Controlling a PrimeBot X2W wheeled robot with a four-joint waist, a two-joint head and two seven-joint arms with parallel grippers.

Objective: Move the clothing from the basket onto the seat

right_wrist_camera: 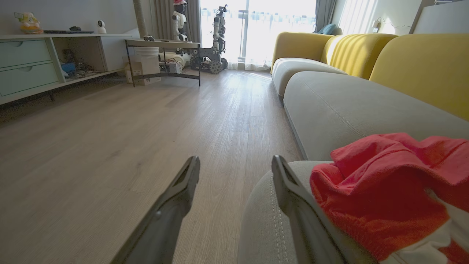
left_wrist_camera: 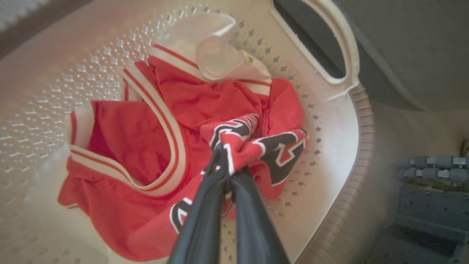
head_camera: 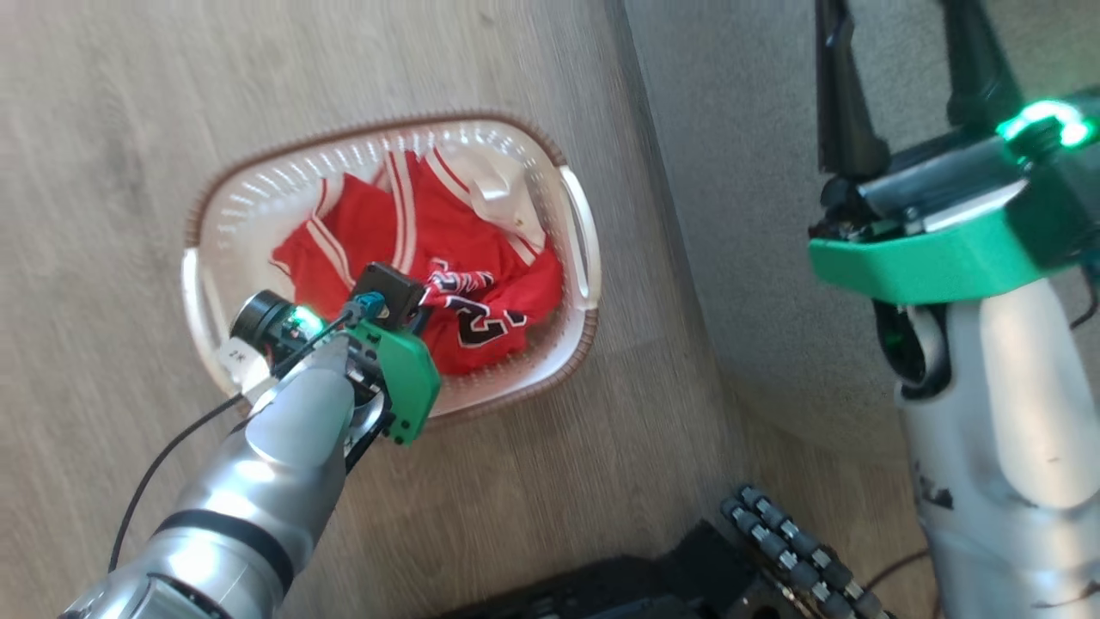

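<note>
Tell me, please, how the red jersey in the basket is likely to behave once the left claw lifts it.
The jersey lies crumpled in soft folds, so it will probably drape limply. The left claw pinches just one fold, so the rest likely trails below.

My left arm (head_camera: 284, 438) stretches forward and down, and the left gripper (left_wrist_camera: 224, 156) has its 2 fingers pinched together on the clothing (left_wrist_camera: 146, 128). My right gripper (right_wrist_camera: 234, 163) points level, its 2 fingers spread well apart.

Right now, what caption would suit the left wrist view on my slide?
Left gripper shut on a fold of red clothing inside the cream basket.
</note>
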